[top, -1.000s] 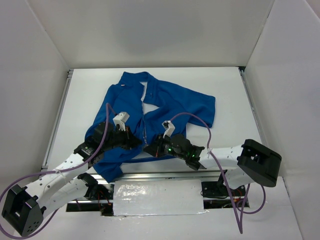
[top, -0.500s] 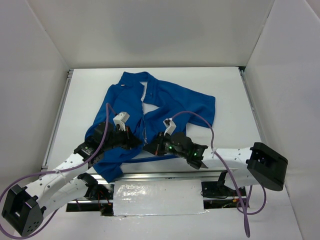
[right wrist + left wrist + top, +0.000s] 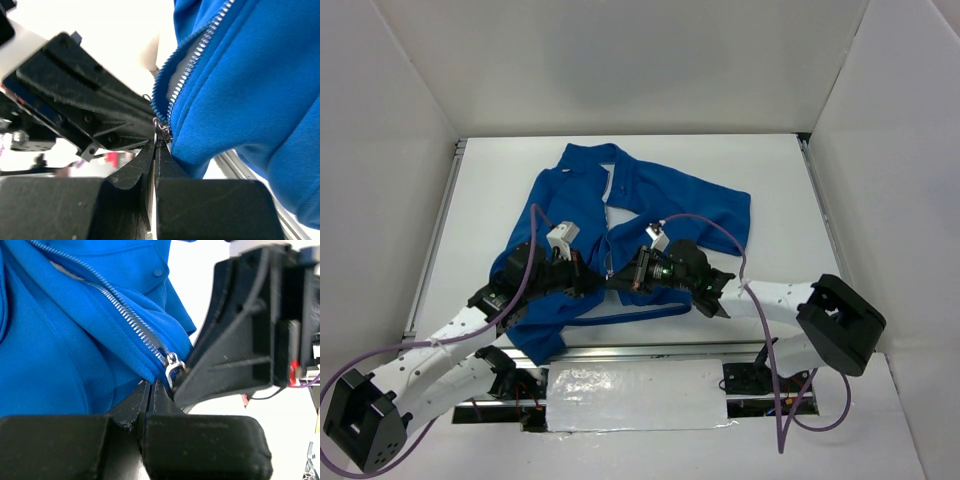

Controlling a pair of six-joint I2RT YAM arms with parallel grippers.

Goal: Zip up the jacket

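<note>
Jacket [image 3: 660, 205]: blue, spread on the table [image 3: 780, 180], collar at the far side, hem at the near edge.
Zipper [image 3: 132, 322]: open above the pull [image 3: 159, 129], which sits low near the hem.
Left claw [image 3: 150, 386]: fingers pressed together, pinching jacket fabric just below the pull.
Right claw [image 3: 156, 142]: clamped on the metal pull.
Claws: nose to nose, nearly touching.

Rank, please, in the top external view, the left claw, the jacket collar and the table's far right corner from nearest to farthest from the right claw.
1. Left claw, just left of the right claw.
2. Jacket collar, straight beyond it.
3. Table's far right corner, back right.
</note>
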